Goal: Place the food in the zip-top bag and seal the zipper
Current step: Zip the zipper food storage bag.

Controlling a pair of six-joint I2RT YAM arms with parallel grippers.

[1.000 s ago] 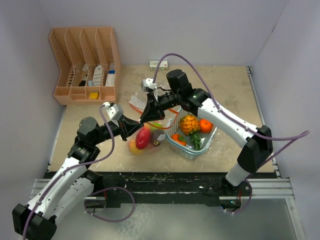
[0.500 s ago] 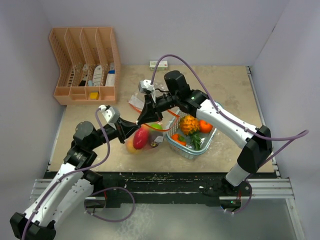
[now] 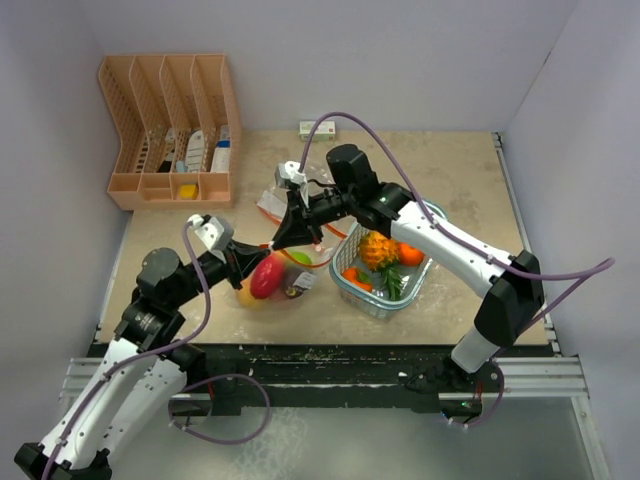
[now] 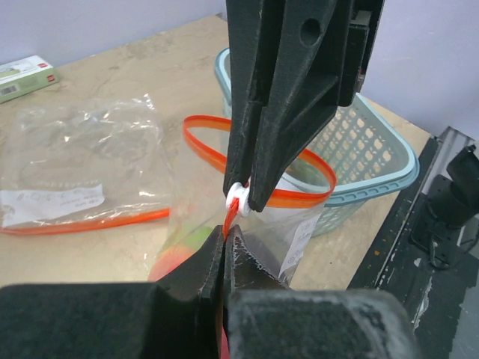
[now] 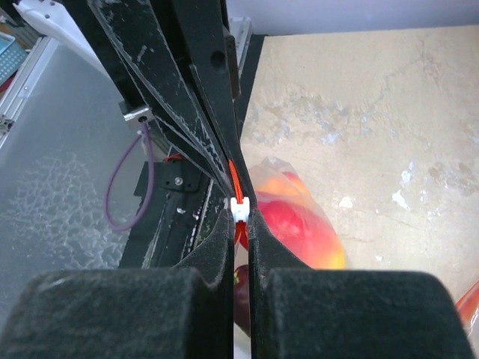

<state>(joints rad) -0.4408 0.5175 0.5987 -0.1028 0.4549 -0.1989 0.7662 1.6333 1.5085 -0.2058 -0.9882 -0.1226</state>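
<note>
The zip-top bag lies left of the basket and holds food: a pink-red mango, a yellow-orange piece and a green piece. My left gripper is shut on the end of the red-orange zipper; in the left wrist view the gripper pinches the strip. My right gripper is shut on the white slider just beyond it. In the right wrist view this gripper is above the mango. The bag's mouth still gapes open past the slider.
The teal mesh basket holds a pineapple, an orange and other small pieces. A second clear bag lies flat behind. A small box and a peach-coloured organizer stand at the back.
My left arm has drawn back to the left, pulling the bag and its food leftwards. My right gripper has followed slightly left, still at the zipper.
</note>
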